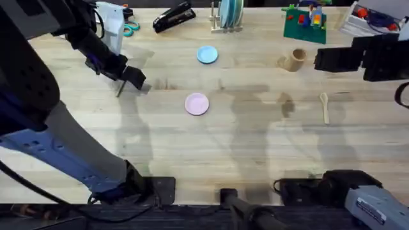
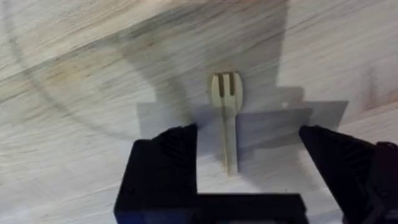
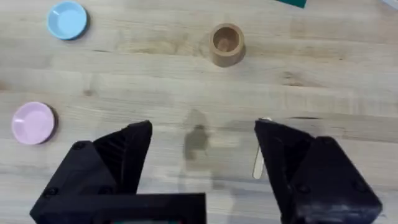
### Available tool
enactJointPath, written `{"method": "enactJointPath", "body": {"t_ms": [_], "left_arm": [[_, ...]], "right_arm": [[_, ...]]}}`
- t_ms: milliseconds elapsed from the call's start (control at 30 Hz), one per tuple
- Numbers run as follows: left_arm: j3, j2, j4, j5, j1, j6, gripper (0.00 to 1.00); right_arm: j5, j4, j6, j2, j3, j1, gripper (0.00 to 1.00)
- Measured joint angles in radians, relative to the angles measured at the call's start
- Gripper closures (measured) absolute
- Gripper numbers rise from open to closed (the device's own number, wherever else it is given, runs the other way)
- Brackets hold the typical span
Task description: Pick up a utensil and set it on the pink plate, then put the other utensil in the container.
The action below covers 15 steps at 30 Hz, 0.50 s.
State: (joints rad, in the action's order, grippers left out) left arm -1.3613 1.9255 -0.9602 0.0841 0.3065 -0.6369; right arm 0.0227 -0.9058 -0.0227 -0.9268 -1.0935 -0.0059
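The right gripper is open above the table. The cup, blue plate and pink plate sit apart.

The left gripper is hanging low, jaws spread wide. The right gripper is hovering high, also gaping.
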Motion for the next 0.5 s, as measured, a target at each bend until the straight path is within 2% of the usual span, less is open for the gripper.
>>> {"method": "enactJointPath", "body": {"t_ms": [33,100,167,233,300,367,500], "left_arm": [[0.000,0.000,0.000,0.000,0.000,0.000,0.014],[0.000,0.000,-0.003,-0.003,0.000,0.002,0.147],[0.000,0.002,-0.005,-0.007,0.002,-0.003,0.365],[-0.001,0.004,-0.005,-0.011,0.005,0.000,0.670],[-0.001,0.004,-0.011,-0.007,0.006,0.000,0.909],[-0.005,0.004,-0.016,-0.007,0.006,0.000,0.950],[-0.005,0.004,-0.017,-0.006,0.006,0.000,0.952]], "right_arm": [[0.000,0.000,0.000,0.000,0.000,0.000,0.007],[0.000,0.000,0.000,0.000,0.000,0.000,0.007],[0.000,0.000,0.000,0.000,0.000,0.000,0.007],[0.000,0.000,0.000,0.000,0.000,0.000,0.007],[0.000,0.000,0.000,0.000,0.000,0.000,0.007],[0.000,0.000,0.000,0.000,0.000,0.000,0.007],[0.000,0.000,0.000,0.000,0.000,0.000,0.007]]}}
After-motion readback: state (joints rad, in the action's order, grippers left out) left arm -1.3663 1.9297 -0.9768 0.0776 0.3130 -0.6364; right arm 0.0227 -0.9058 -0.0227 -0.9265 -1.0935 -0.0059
